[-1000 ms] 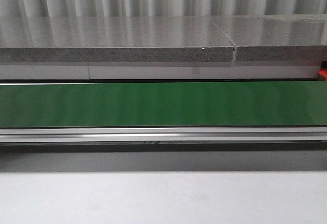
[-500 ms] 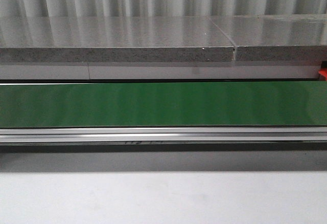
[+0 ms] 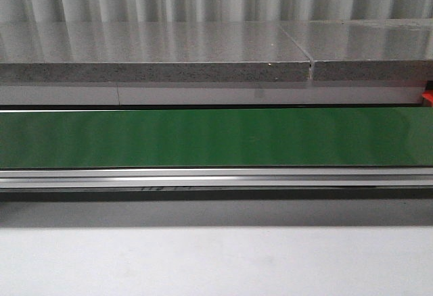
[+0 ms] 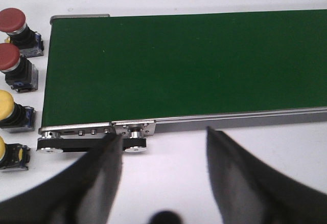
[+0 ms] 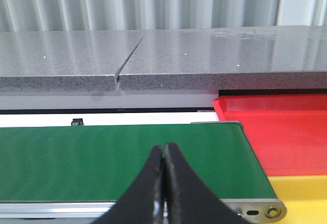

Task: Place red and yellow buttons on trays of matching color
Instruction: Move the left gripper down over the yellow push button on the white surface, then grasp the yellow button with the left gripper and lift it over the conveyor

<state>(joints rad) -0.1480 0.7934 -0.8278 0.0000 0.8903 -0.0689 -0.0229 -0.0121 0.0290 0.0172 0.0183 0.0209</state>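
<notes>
In the left wrist view two red buttons (image 4: pixel 12 21) (image 4: pixel 9 59) and two yellow buttons (image 4: pixel 6 106) (image 4: pixel 3 150) stand in a row on the white table beside the end of the green conveyor belt (image 4: pixel 184 65). My left gripper (image 4: pixel 163 144) hangs open over the white table just short of the belt's edge, with nothing between its fingers. In the right wrist view my right gripper (image 5: pixel 164 150) is shut and empty over the belt (image 5: pixel 117 160). The red tray (image 5: pixel 281 127) and the yellow tray (image 5: pixel 301 193) lie past the belt's other end.
The front view shows only the green belt (image 3: pixel 216 137), its aluminium rail (image 3: pixel 216 176), a grey stone ledge (image 3: pixel 155 73) behind and white table (image 3: pixel 216 262) in front. A small red-orange bit (image 3: pixel 427 98) shows at the right edge. Belt pulleys (image 4: pixel 135 137) sit near the left fingers.
A small dark marking under the belt's rail has slid leftward across the front view. Nothing else has visibly moved there.
</notes>
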